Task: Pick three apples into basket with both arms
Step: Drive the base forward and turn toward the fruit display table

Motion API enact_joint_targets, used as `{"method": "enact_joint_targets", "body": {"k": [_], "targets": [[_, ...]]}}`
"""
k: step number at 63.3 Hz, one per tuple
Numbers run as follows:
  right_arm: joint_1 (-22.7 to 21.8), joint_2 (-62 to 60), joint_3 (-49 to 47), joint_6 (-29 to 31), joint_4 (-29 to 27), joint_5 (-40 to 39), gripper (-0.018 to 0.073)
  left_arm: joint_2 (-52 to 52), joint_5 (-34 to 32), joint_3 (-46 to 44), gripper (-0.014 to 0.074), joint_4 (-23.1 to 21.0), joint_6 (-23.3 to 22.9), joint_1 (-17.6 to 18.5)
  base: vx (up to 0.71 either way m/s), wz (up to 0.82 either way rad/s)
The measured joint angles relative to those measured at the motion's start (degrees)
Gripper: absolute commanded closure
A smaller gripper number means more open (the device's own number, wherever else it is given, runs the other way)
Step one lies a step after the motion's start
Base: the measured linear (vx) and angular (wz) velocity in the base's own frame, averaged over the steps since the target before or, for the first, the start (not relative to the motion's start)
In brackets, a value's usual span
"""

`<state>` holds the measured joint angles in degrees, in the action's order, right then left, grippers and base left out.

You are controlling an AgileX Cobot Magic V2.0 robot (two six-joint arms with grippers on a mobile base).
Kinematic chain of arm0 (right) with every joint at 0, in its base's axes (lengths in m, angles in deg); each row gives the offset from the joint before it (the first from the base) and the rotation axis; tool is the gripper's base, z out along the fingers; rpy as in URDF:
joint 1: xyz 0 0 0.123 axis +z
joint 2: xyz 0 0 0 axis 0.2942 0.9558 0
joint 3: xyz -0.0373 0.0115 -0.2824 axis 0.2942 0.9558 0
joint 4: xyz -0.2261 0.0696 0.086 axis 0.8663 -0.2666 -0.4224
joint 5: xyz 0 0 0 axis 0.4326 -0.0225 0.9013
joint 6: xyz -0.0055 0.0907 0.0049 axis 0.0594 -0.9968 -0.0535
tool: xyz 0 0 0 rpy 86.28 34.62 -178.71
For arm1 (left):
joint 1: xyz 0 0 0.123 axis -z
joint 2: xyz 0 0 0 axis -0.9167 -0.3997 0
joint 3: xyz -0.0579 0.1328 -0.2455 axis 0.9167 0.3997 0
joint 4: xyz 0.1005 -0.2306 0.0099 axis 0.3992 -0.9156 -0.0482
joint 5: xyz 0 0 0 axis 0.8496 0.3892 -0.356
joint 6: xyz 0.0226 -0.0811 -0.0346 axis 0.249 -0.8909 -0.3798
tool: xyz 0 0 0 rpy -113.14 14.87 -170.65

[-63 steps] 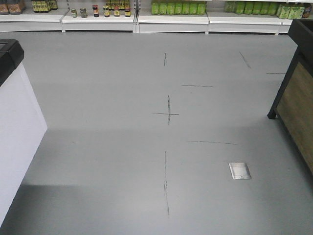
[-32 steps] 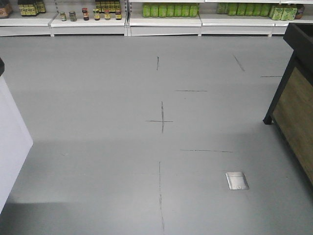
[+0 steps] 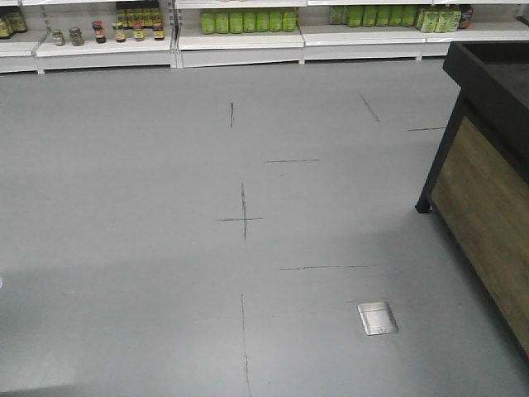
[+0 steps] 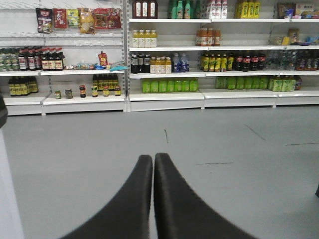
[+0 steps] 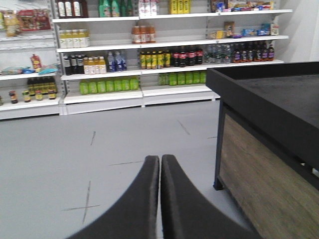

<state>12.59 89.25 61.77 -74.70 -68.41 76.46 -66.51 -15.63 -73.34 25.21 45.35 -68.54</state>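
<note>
Left jaws: the left gripper (image 4: 153, 159) is being shown with its two black fingers pressed together, nothing between them.
Right jaws: the right gripper (image 5: 160, 159) is being shown closed the same way, empty.
Apples and basket: their place cannot be told from these views.
Left wrist only: a white cabinet edge (image 4: 5, 199) is being glimpsed at far left, with stocked shelves (image 4: 164, 94) straight ahead.
Right wrist only: a black-topped counter (image 5: 264, 164) with a wooden side is being shown close on the right.
Front view only: a metal floor plate (image 3: 378, 318) and a marked cross (image 3: 243, 218) are being shown on the grey floor (image 3: 124, 248).
Open room: floor is being shown running from the grippers to the shelves, bounded on the right by the counter's corner.
</note>
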Motion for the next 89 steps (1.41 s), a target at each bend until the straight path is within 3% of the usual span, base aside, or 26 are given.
{"method": "enact_joint_targets", "body": {"k": [89], "targets": [[0.00,0.00,0.00,0.00,0.00,0.00,0.0564,0.00,0.00,0.00,0.0603,0.00,0.00,0.00,0.15,-0.46]]}}
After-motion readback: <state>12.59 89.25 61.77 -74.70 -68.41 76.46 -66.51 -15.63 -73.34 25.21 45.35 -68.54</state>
